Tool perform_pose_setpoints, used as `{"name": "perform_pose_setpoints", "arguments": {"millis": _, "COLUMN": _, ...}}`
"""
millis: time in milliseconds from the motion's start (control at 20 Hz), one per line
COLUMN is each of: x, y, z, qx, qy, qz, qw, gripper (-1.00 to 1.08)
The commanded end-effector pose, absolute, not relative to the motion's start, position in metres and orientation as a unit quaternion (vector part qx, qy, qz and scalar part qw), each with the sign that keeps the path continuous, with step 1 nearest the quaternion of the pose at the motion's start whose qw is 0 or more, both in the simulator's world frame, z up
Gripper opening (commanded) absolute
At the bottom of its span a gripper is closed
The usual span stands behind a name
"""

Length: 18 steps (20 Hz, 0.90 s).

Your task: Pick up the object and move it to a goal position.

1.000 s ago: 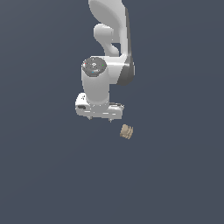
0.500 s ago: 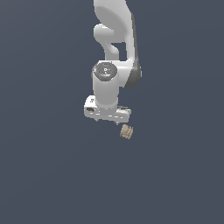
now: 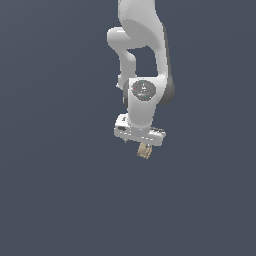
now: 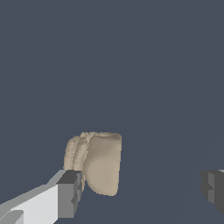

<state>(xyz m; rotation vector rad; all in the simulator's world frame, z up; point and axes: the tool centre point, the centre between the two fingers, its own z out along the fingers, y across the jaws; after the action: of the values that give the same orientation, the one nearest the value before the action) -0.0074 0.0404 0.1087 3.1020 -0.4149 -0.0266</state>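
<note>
White arm (image 3: 142,55) hangs down over a flat dark blue-grey tabletop (image 3: 55,190). Pincer (image 3: 141,145) sits at the arm's low end, pointing down. The object (image 3: 145,151), a small tan stubby cylinder with ribbed sides, lies right under the pincer body, poking out just below it, a bit toward the exterior view's right of the pincer's middle.

Wrist view: pincer (image 4: 140,190) is spread wide, fingertips far apart. One fingertip (image 4: 70,192) is light grey with a dark pad, the other (image 4: 213,186) shows only as a dark block at the picture edge. The object (image 4: 98,162) lies between the two fingertips but well off centre, just beside the light grey fingertip, seeming to overlap it in the view; can't tell if it actually touches. Wide gap between the object and the other fingertip. The object lies tilted, smooth rounded end face toward the camera, ribs visible along its side behind that face.

Nothing pinched. Can't tell how high the fingertips are above the tabletop relative to the object.
</note>
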Motion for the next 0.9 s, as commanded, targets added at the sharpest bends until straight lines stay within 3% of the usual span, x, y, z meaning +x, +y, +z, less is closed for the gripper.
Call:
{"name": "perform_pose_setpoints", "arguments": {"millis": 0, "x": -0.008, "y": 0.054, "z": 0.102, "qx": 0.989, "qy": -0.146, "qz": -0.005, "qw": 0.004, "gripper": 1.00}}
{"name": "perform_pose_setpoints", "arguments": {"millis": 850, "x": -0.011, "y": 0.083, "z": 0.084, "qx": 0.985, "qy": -0.170, "qz": 0.000, "qw": 0.000, "gripper": 1.00}}
